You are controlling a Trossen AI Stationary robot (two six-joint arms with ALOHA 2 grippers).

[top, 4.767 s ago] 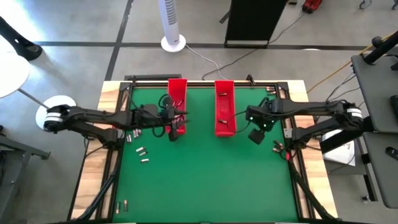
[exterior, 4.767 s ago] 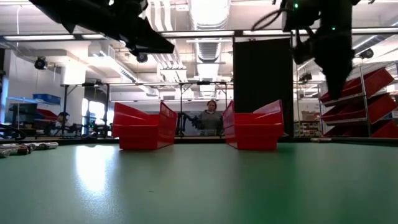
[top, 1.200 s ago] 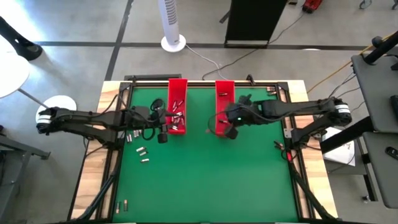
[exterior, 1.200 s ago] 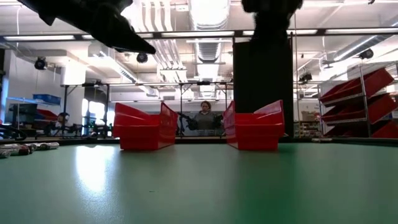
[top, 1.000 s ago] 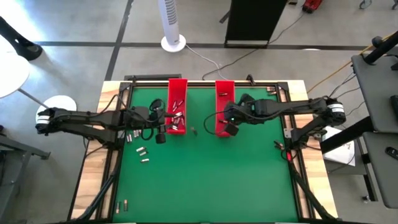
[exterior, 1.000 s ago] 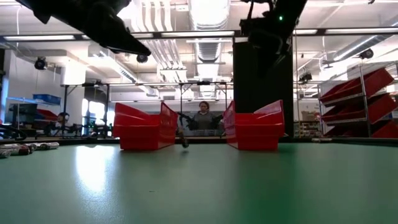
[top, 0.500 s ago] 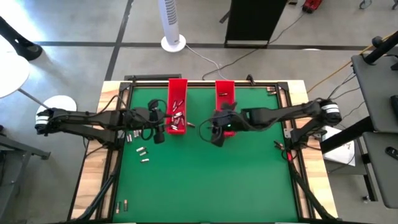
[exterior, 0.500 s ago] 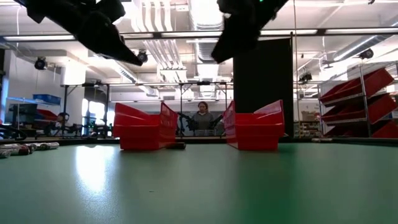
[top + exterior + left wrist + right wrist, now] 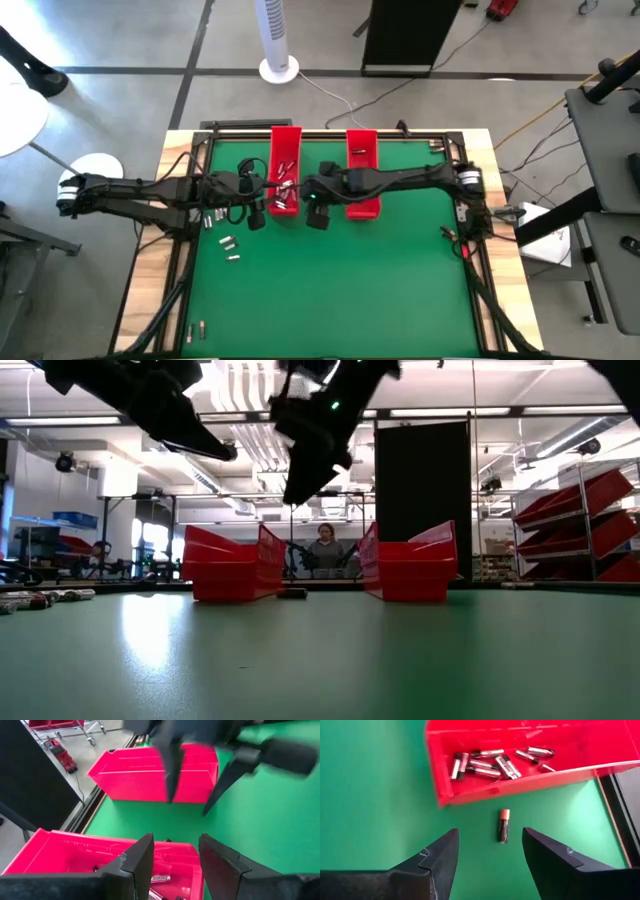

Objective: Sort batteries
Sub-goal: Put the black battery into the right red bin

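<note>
High view: set overhead, facing straight down, whole green counter (image 9: 330,290) framed with both arms. Low view: set at counter height, facing level across toward room. Both red trays (image 9: 284,170) (image 9: 362,170) shared by these two views. Left wrist view: close, looking over left tray toward right tray. Right wrist view: close above, left tray and loose battery (image 9: 504,825) seen.

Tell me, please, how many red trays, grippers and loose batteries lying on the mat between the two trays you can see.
Red trays: 2, the left tray and the right tray
Grippers: 2, the left gripper and the right gripper
Loose battery between the trays: 1
Total: 5
</note>
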